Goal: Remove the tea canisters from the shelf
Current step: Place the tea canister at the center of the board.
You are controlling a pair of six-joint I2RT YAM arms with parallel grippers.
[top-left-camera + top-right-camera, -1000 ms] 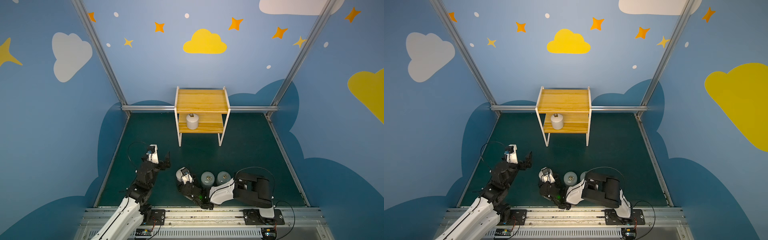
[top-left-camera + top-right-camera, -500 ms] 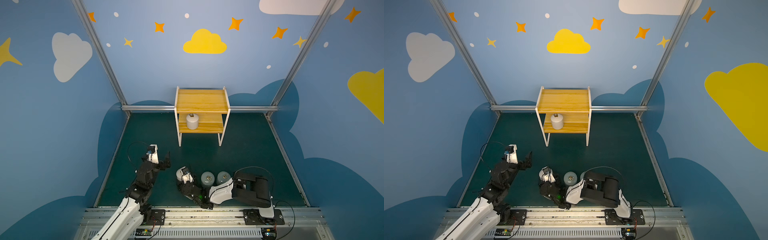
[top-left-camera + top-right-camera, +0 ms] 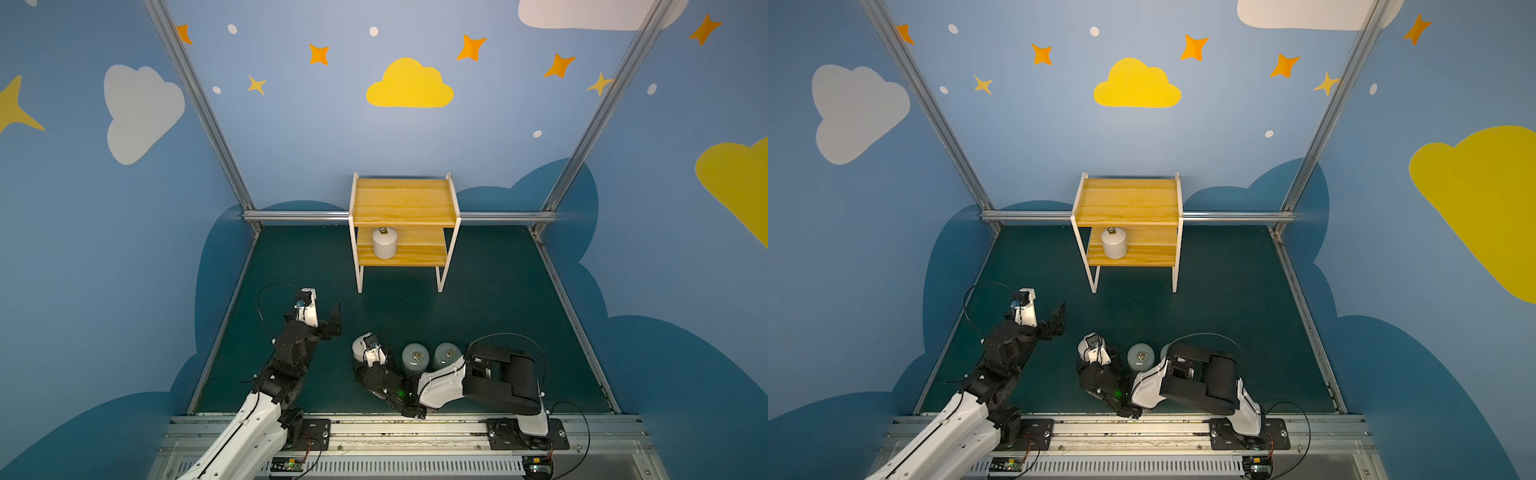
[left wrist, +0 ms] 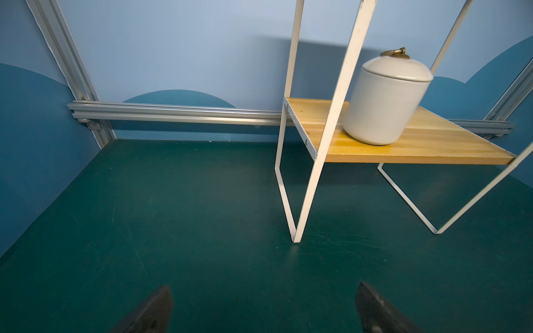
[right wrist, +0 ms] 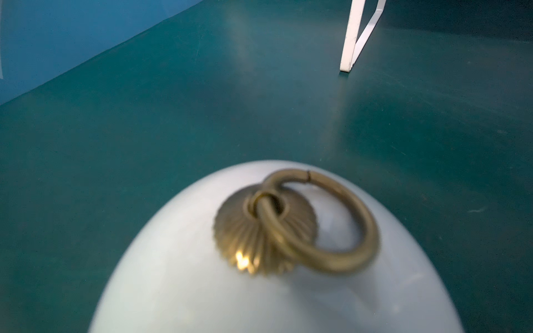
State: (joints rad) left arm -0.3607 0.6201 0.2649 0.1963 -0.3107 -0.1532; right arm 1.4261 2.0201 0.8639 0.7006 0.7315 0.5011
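- White and ring-topped, one tea canister (image 3: 385, 245) stands on the lower board of the shelf (image 3: 405, 199).
- Left gripper (image 4: 264, 288) hovers spread above the green floor (image 4: 173, 216).
- Right gripper (image 3: 368, 348) sits over a second white canister (image 5: 187, 282) on the floor, beside two blue-grey canisters (image 3: 415, 360); its grip cannot be told.

Left arm (image 3: 291, 357) and right arm (image 3: 498, 378) show white shells, black joints, looping cables.

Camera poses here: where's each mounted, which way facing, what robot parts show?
Both top views: high above arm bases, looking down at shelf; left arm, right arm show.
Left wrist: low, facing shelf's white canister; left gripper open, fingers showing.
Right wrist: close over a canister lid; no fingers visible.
Shared: white canister, top and left wrist.
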